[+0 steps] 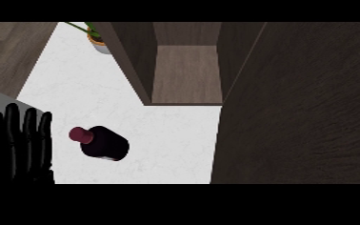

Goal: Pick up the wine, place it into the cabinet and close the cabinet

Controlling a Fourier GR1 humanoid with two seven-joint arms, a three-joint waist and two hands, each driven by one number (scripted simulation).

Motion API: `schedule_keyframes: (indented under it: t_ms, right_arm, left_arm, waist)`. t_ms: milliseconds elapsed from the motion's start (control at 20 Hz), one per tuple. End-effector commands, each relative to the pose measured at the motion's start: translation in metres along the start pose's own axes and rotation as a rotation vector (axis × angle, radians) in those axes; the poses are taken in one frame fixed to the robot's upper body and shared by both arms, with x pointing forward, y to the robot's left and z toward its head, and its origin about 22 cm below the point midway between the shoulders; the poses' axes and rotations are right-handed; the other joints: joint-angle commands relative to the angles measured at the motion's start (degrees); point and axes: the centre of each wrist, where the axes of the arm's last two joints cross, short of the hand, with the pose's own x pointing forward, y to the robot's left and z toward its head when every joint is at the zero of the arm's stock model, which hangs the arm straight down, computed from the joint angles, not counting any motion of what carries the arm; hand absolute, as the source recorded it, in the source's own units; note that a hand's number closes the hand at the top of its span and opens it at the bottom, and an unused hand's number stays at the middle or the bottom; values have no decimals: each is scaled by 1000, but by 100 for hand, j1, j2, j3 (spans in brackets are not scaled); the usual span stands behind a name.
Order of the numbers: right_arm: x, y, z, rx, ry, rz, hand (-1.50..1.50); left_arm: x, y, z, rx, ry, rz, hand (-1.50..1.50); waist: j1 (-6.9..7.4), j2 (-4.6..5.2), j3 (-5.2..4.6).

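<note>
I see the left hand [26, 143] at the lower-left edge of the head view, fingers straight and pointing up, wide open, holding nothing; it's resting, w/ a bit of grey surface above it at the frame edge. Right hand isn't in view, so can't say anything abt it.

Just right of the left hand, not touching it, the wine bottle [103, 143] stands on the white marble-look counter [169, 133]: dark body, maroon cap tilted toward upper left as seen from above.

Further out, counter runs up and away toward the back. At the far end a small potted plant [97, 39] w/ green leaves sits beside the cabinet's left wall. The cabinet [186, 74] is dark wood-grain, open, w/ a brown shelf visible inside; its front edge meets the counter well above the bottle. The cabinet door [288, 114], a big dark panel, fills the right side of the view. Left of the counter, upper corner, is a dark wood-grain surface [21, 52], prob. floor or wall, can't tell which.
</note>
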Motion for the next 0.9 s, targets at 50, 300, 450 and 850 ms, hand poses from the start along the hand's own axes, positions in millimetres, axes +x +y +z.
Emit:
schedule_keyframes:
  t_ms: [50,300,450,850]
  right_arm:
    - [15,4,15,18,-39,-17,-150]
    - [19,7,26,15,-27,-28,-150]
    - [14,2,8,36,-22,-12,-150]
    - [20,6,8,9,-38,-8,-150]
  left_arm:
    - [-19,28,-9,37,11,-15,-150]
    - [-59,45,2,62,98,-40,-150]
    - [-72,66,-21,59,118,-43,-150]
    - [-122,105,-10,36,189,-33,-150]
  waist:
    - [1,-1,3]
    - [-9,-9,4]
    - [-5,4,6]
    - [5,0,6]
